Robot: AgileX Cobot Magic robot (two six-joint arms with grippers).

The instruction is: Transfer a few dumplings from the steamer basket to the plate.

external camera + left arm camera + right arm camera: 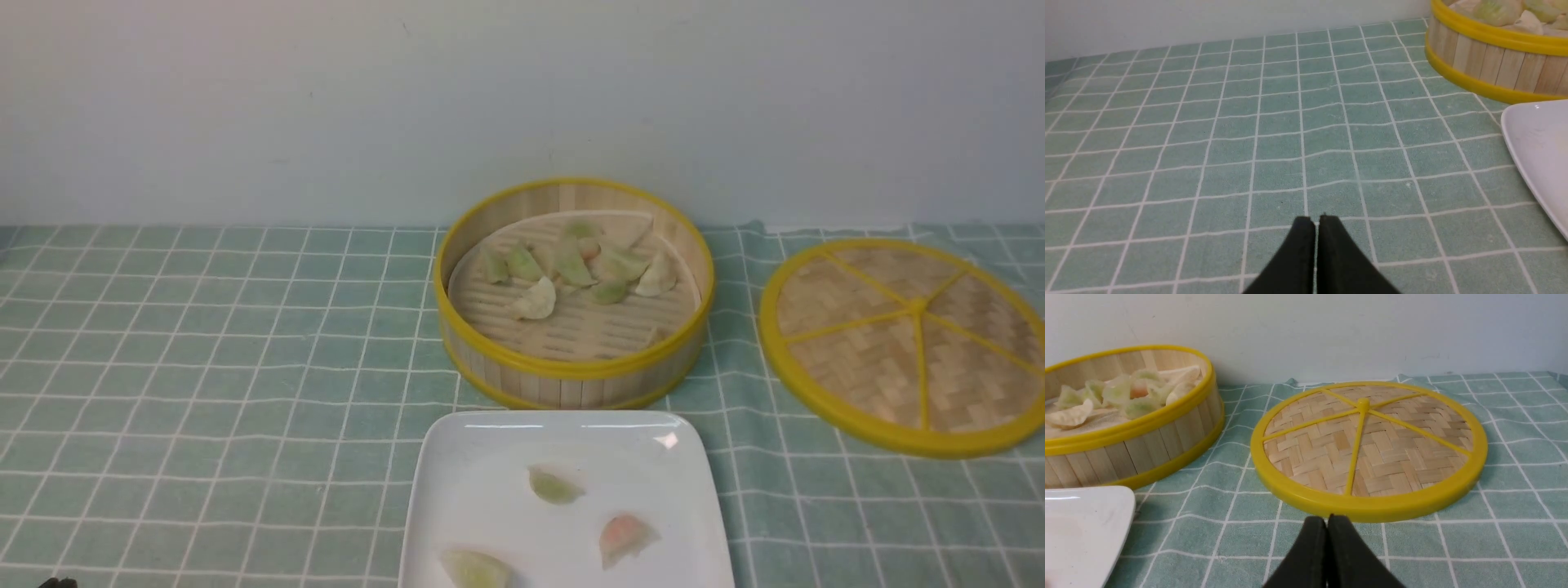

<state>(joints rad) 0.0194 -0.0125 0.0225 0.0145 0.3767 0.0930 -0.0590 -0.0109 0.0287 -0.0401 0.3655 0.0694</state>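
Three dumplings (555, 485) are seen on the plate (482, 490), near side; rest kept in steamer basket (571, 371) just behind. L gripper (1316, 222) & R gripper (1327, 521) pressed together, nothing pinched.

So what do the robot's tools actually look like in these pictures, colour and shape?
Only the tips show. The left tool has two matte black fingers that broaden toward the wrist and taper to rounded tips. The right tool looks the same: plain black, wedge-shaped, rounded ends. No markings, cables or arm links are visible, apart from a small dark sliver at the front view's lower left corner, too little to describe.
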